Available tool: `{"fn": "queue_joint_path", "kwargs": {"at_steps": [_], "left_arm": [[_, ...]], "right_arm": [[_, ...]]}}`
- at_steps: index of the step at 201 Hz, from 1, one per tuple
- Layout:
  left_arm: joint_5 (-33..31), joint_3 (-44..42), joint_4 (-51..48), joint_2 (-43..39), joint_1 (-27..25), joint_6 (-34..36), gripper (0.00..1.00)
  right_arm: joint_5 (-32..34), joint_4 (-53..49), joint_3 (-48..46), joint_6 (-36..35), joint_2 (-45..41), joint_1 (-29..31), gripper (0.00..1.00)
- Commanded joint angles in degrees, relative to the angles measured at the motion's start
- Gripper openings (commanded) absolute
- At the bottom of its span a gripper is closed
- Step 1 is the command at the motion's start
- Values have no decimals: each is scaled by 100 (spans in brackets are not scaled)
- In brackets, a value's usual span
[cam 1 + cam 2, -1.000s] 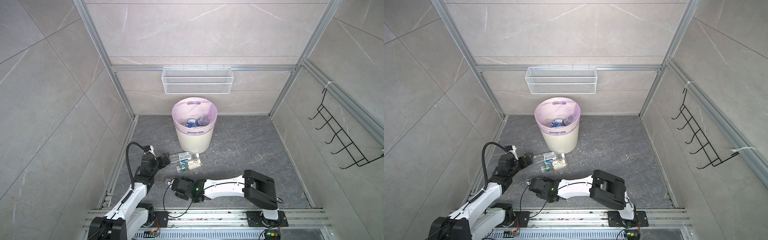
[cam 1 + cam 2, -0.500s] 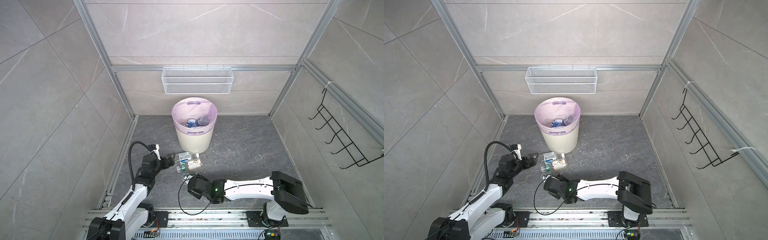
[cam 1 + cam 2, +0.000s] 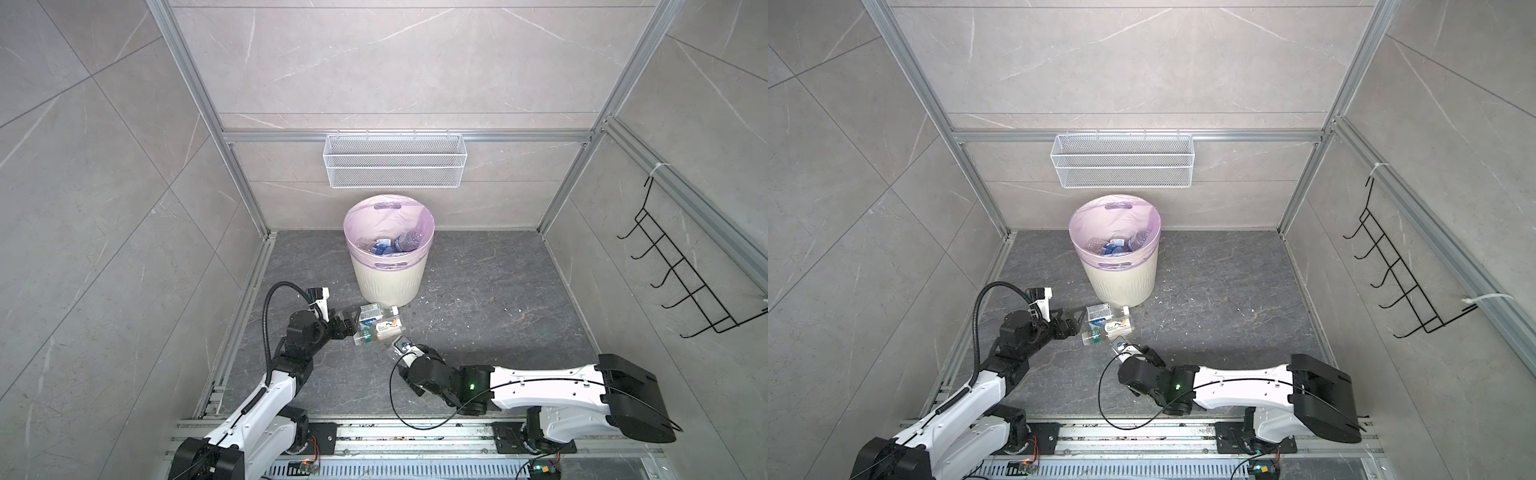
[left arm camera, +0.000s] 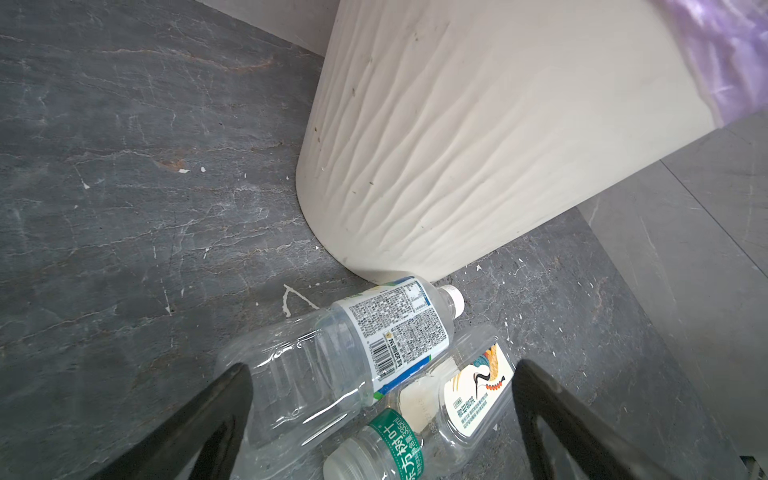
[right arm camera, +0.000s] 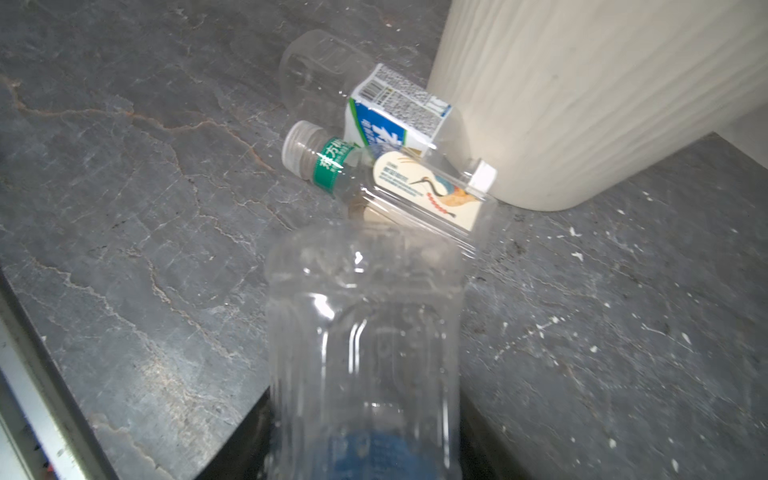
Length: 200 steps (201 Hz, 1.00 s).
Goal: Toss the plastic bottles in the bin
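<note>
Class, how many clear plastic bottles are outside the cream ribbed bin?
3: blue-labelled bottle by the bin, crane-labelled bottle beside it, third bottle in the right gripper. More may hide behind the bin.

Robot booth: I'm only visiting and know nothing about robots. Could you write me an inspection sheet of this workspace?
Surface: dark grey stone floor, scuffed.
Job's things: bin, pink-lined, holds several bottles; at its base lie a blue-labelled bottle and a crane-labelled bottle.
Clutter: pale flecks on the floor.
End effectors: left end effector open, facing the two floor bottles; right end effector shut on a clear bottle.
Cables: left cable and right cable, black, loop off the arms.
Surroundings: wire basket on back wall; hook rack on side wall.
</note>
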Motion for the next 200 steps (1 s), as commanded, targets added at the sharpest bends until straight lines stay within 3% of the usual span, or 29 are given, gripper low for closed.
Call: {"fn": "queue_joint_path", "kwargs": {"at_steps": [1, 101, 200], "left_arm": [[226, -3, 397, -67, -46, 228, 100], [437, 146, 486, 169, -430, 488, 100], [409, 226, 471, 285, -611, 579, 100]], "right_arm": [[561, 127, -235, 417, -433, -16, 43], [1368, -212, -584, 837, -1604, -16, 41], [2042, -838, 131, 1021, -2093, -21, 34]]}}
